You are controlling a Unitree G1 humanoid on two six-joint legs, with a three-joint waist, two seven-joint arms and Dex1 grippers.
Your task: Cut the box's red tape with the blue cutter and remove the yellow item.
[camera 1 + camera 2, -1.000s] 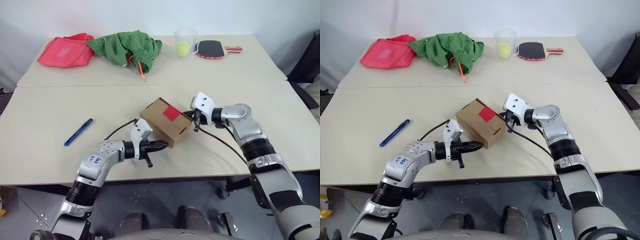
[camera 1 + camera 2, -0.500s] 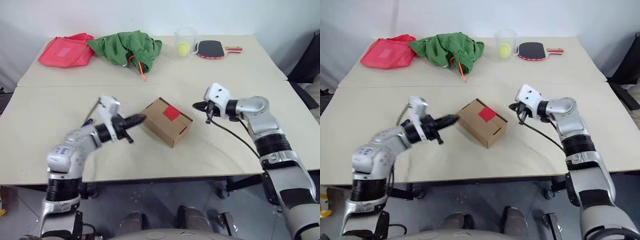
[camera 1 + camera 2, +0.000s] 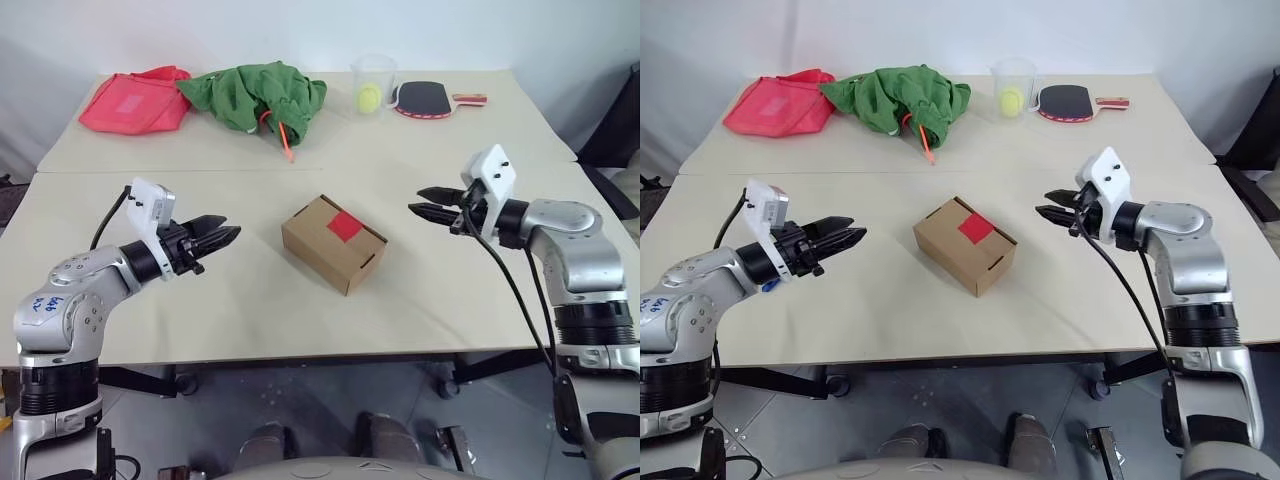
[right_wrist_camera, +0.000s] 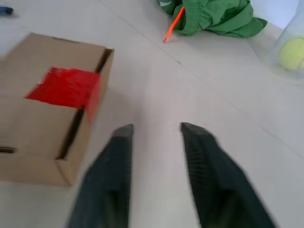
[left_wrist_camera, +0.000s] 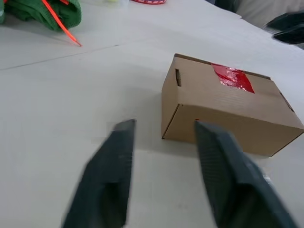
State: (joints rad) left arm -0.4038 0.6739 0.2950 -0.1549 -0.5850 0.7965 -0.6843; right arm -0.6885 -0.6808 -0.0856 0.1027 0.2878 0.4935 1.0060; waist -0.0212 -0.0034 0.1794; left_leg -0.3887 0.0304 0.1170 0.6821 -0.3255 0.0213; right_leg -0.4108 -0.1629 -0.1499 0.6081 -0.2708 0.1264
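Note:
The brown box (image 3: pixel 333 245) lies closed at the table's middle, with the red tape (image 3: pixel 343 226) across its top seam. To the box's left, a short way off, hovers my left gripper (image 3: pixel 228 236), open and empty, aimed at the box (image 5: pixel 223 107). My right gripper (image 3: pixel 417 200) is open and empty too, hanging to the box's right and pointing at it. The blue cutter's end (image 4: pixel 4 9) peeks in at the right wrist view's edge. In the head views my left arm covers most of the cutter. The yellow item is out of view.
Along the far edge lie a pink-red bag (image 3: pixel 132 100), a green cloth (image 3: pixel 255 92) with an orange stick (image 3: pixel 282 142), a clear cup holding a yellow-green ball (image 3: pixel 368 95), and a paddle (image 3: pixel 420 98). A seam (image 3: pixel 450 165) joins the two tables.
Both grippers have drawn away from the box, outward and upward, and gone from shut to open. The left arm now covers the cutter. The box stays put.

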